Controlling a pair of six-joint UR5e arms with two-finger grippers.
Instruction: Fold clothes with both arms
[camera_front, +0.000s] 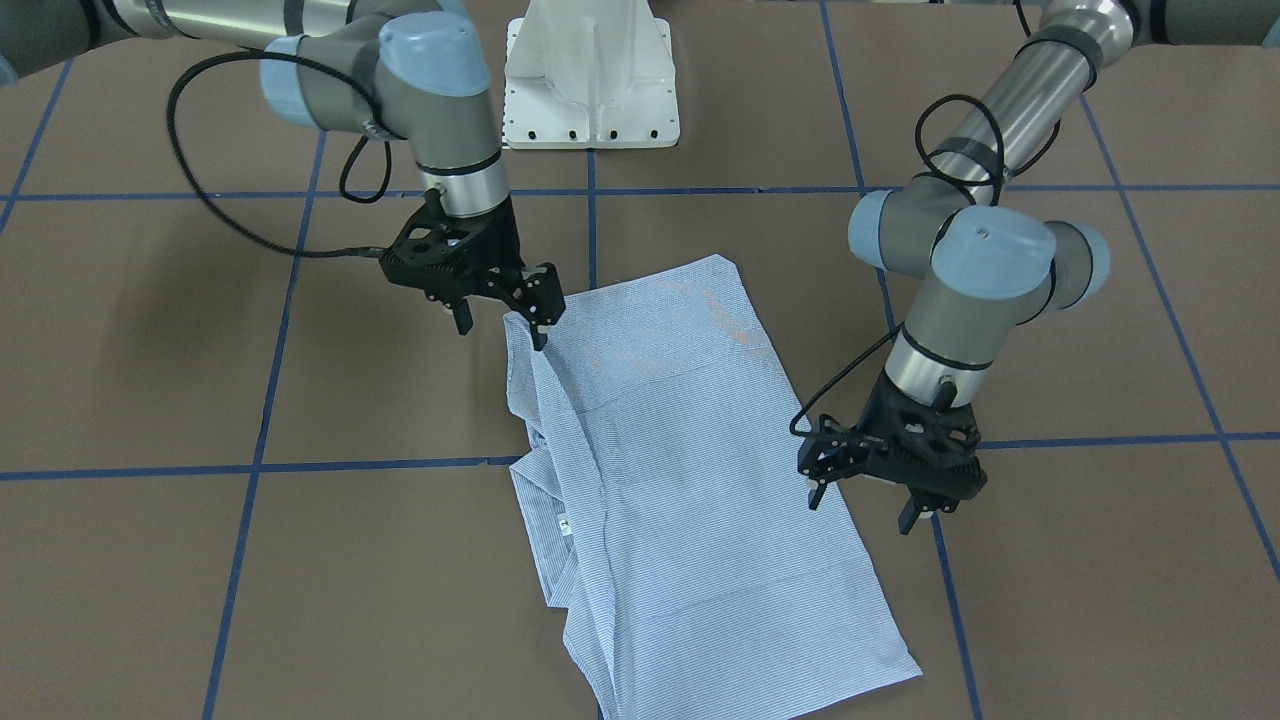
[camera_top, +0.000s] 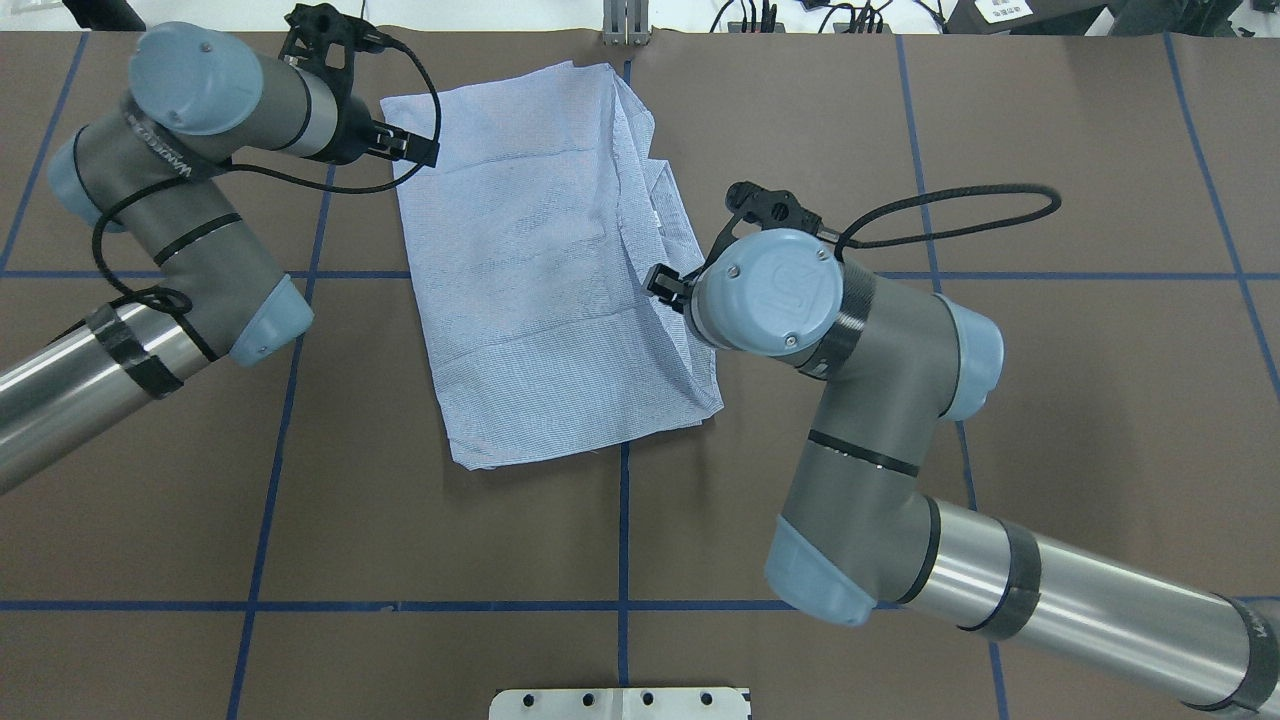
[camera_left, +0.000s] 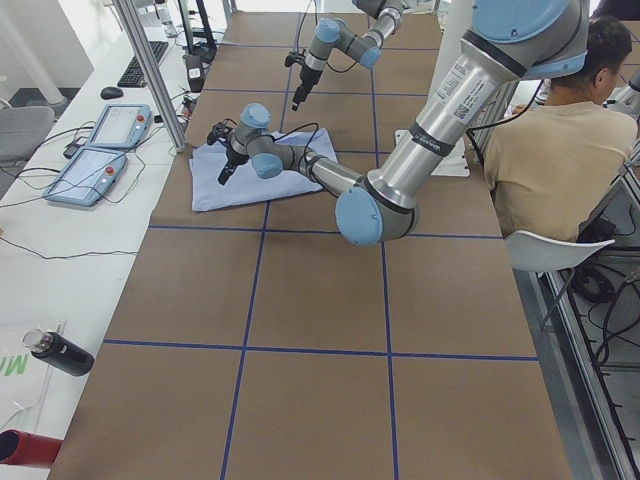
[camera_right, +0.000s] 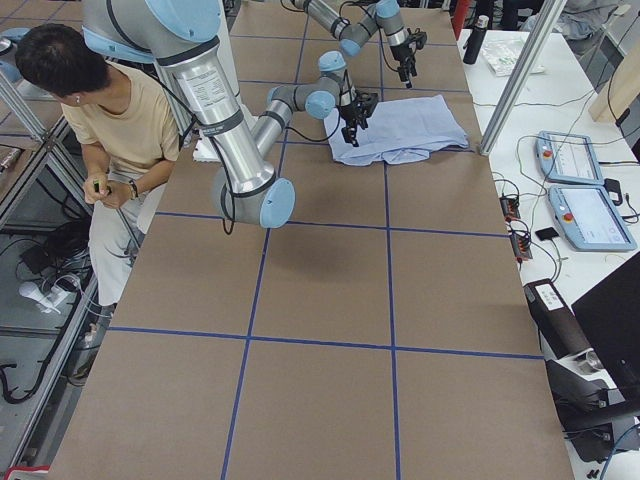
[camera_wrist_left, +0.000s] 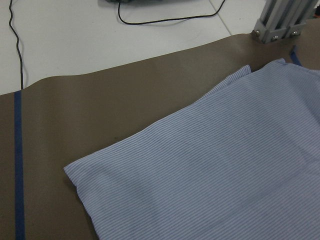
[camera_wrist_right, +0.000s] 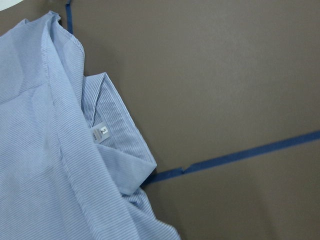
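The clothes are one light-blue striped shirt (camera_front: 660, 450) (camera_top: 540, 280), lying flat as a long folded panel on the brown table. Its collar and white neck label (camera_wrist_right: 101, 132) (camera_front: 563, 522) show along the edge on the robot's right. My right gripper (camera_front: 502, 328) is open over the shirt's near corner on that side, with both fingertips above the fabric. Beside the opposite long edge my left gripper (camera_front: 862, 508) stands open with nothing in it. The left wrist view shows a shirt corner (camera_wrist_left: 225, 175) and no fingers.
The white pedestal base (camera_front: 590, 80) stands at the robot's side of the table. A seated person (camera_left: 545, 150) is beside the table. Teach pendants (camera_left: 100, 150) and cables lie beyond the far edge, near an aluminium post (camera_wrist_left: 280, 20). Blue tape lines (camera_top: 625, 530) cross the table.
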